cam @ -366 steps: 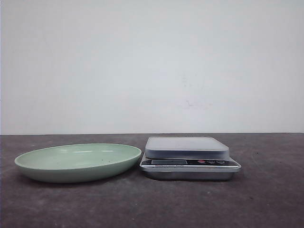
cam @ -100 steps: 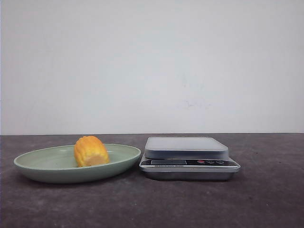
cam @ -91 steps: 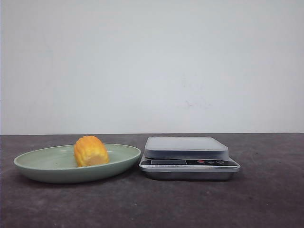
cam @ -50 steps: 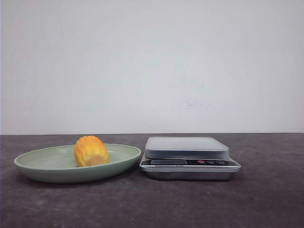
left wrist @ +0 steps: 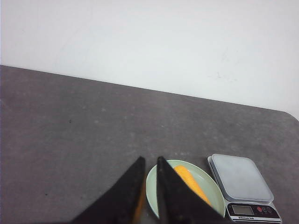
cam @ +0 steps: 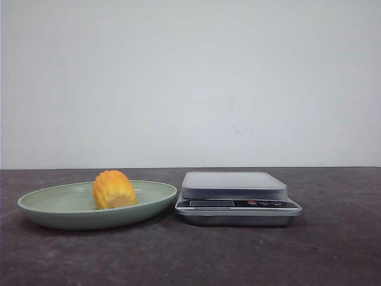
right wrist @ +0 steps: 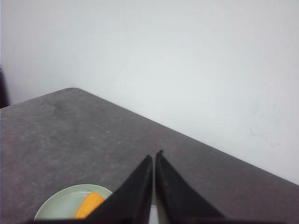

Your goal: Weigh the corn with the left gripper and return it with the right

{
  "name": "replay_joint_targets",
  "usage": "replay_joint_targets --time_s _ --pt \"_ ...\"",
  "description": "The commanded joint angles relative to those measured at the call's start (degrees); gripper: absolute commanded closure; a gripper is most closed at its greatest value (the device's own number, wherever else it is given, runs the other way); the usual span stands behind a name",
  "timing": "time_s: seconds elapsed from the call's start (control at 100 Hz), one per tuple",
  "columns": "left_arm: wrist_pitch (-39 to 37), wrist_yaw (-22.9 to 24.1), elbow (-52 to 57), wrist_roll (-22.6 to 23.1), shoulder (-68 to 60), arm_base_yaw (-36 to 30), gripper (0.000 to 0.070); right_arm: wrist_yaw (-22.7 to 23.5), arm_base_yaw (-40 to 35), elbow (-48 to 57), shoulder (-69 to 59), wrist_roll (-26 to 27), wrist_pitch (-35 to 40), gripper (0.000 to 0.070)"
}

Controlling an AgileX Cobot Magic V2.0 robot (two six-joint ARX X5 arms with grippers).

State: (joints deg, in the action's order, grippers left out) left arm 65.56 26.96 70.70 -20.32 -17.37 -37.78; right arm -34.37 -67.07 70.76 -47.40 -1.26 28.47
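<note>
Operator: Where is the corn point(cam: 114, 189) sitting?

Technician: You are seeing it lying in the green plate point(cam: 47, 205), just left of the scale point(cam: 237, 198). Nothing is resting on the scale, and weighing and return are both done. The left gripper point(left wrist: 149, 163) and right gripper point(right wrist: 153, 158) are hovering high above, nearly closed and empty.

A shallow pale green plate point(cam: 53, 205) sits on a dark grey table point(cam: 333, 250). Just beside it, to its right, stands a silver digital kitchen scale point(cam: 237, 196). A plain white wall point(cam: 190, 77) rises behind.
</note>
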Motion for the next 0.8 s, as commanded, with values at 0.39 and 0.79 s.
replay_joint_targets --time_s 0.39,0.79 --pt "-0.48 0.09 0.72 0.33 -0.42 -0.48 0.0700 29.94 34.51 -18.86 7.23 -2.67 -14.19 0.0693" --pt "-0.46 0.09 0.72 0.33 -0.42 -0.48 0.0700 35.43 53.96 -59.84 36.30 -1.84 -29.53 0.0693"
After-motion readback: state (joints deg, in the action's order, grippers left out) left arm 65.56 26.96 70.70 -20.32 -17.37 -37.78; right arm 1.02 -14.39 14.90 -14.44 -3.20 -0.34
